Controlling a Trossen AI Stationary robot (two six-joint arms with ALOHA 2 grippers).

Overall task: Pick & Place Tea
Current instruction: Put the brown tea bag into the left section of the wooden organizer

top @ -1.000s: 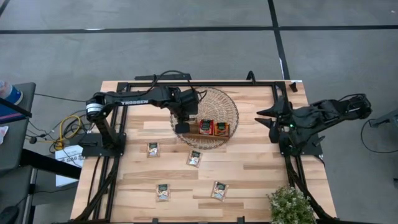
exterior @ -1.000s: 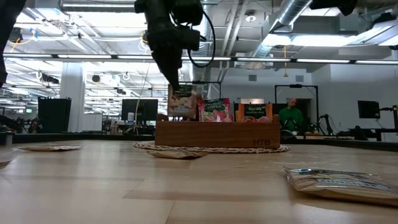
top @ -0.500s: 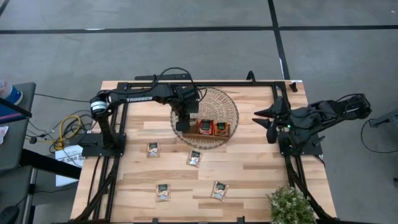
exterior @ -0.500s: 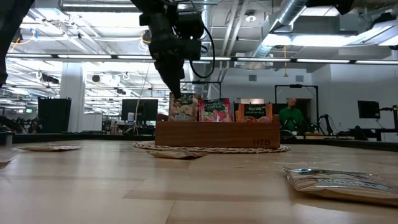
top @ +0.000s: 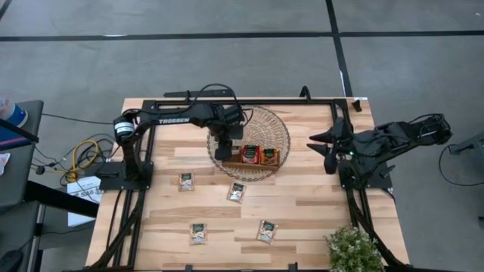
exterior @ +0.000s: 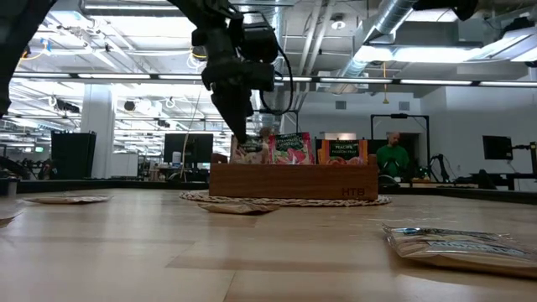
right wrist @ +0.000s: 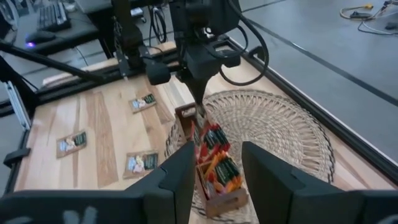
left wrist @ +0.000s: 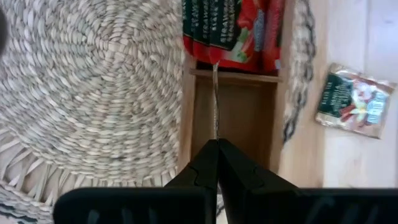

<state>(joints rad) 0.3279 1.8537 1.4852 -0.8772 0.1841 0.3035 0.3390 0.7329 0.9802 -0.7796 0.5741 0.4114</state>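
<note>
- i am lowering the left gripper, fingers clenched on a thin tea sachet, into the wooden tray's empty end compartment.
- the sachet could be catching the divider and buckling.
- the right gripper is waiting apart, fingers released.

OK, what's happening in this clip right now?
The left pincer is shut on a pale tea sachet, lowering it edge-on into the empty end compartment of the wooden tray, which sits on the wicker basket. Red and orange sachets fill the other compartments. Four sachets lie loose on the table. The right pincer waits open at its side.
</note>
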